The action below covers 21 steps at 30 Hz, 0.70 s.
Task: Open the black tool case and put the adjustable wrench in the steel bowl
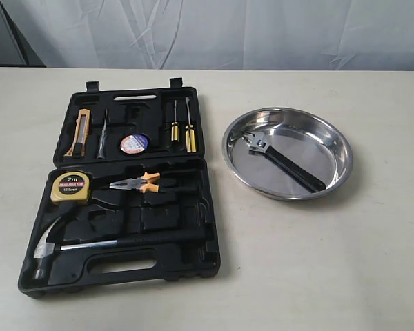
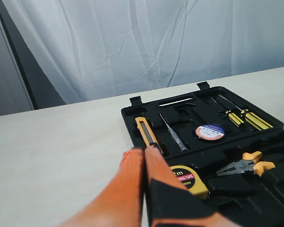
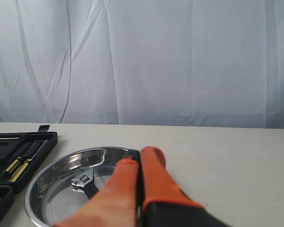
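The black tool case (image 1: 193,265) lies open on the left of the table, lid flat behind its tray. To its right the adjustable wrench (image 1: 290,165) lies inside the steel bowl (image 1: 331,148), silver head toward the case. Neither gripper shows in the exterior view. In the left wrist view my left gripper (image 2: 144,152) is shut and empty, above the table by the case's (image 2: 128,114) near corner. My right gripper (image 3: 139,158) is shut on nothing, held high on the near side of the bowl.
Inside the case lie a claw hammer (image 1: 48,241), a yellow tape measure (image 1: 70,187), orange-handled pliers (image 1: 134,183), screwdrivers (image 1: 181,127), a utility knife (image 1: 79,134) and a tape roll (image 1: 133,143). A white curtain hangs behind the table.
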Each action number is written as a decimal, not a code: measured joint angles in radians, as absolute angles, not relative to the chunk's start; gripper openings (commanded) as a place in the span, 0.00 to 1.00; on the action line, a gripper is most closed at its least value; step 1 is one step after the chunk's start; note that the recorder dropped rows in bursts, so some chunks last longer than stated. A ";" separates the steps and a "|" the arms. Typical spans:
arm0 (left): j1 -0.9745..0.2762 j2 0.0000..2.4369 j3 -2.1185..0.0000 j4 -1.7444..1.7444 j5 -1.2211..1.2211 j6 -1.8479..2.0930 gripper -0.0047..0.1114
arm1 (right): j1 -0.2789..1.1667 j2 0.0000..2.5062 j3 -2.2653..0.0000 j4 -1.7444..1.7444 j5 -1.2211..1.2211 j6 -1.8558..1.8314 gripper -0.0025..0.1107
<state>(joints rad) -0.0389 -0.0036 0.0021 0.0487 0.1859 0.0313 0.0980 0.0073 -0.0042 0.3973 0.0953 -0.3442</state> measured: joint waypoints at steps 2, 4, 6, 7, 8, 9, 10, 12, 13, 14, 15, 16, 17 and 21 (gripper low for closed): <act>-0.039 -0.004 0.002 0.049 0.186 0.031 0.04 | 0.098 0.007 -0.004 0.397 0.095 -0.344 0.02; -0.039 -0.004 0.002 0.049 0.186 0.031 0.04 | 0.098 0.007 -0.004 0.397 0.095 -0.345 0.02; -0.039 -0.004 0.002 0.049 0.186 0.031 0.04 | 0.098 0.007 -0.004 0.397 0.095 -0.345 0.02; -0.039 -0.004 0.002 0.049 0.186 0.031 0.04 | 0.098 0.007 -0.004 0.397 0.095 -0.345 0.02; -0.039 -0.004 0.002 0.049 0.186 0.031 0.04 | 0.098 0.007 -0.004 0.397 0.095 -0.345 0.02; -0.039 -0.004 0.002 0.049 0.186 0.031 0.04 | 0.098 0.007 -0.004 0.397 0.095 -0.345 0.02; -0.039 -0.004 0.002 0.049 0.186 0.031 0.04 | 0.098 0.007 -0.004 0.397 0.095 -0.345 0.02; -0.039 -0.004 0.002 0.049 0.186 0.031 0.04 | 0.098 0.007 -0.004 0.397 0.095 -0.345 0.02; -0.039 -0.004 0.002 0.049 0.186 0.031 0.04 | 0.098 0.007 -0.004 0.397 0.095 -0.345 0.02; -0.039 -0.004 0.002 0.049 0.186 0.031 0.04 | 0.098 0.007 -0.004 0.400 0.095 -0.345 0.02; -0.039 -0.004 0.002 0.049 0.186 0.031 0.04 | 0.098 0.007 -0.004 0.402 0.095 -0.345 0.02; -0.039 -0.004 0.002 0.049 0.186 0.031 0.04 | 0.098 0.007 -0.004 0.402 0.098 -0.345 0.02; -0.039 -0.004 0.002 0.049 0.186 0.031 0.04 | 0.098 0.007 -0.004 0.404 0.099 -0.345 0.02; -0.039 -0.004 0.002 0.049 0.186 0.031 0.04 | 0.098 0.007 -0.004 0.405 0.101 -0.345 0.02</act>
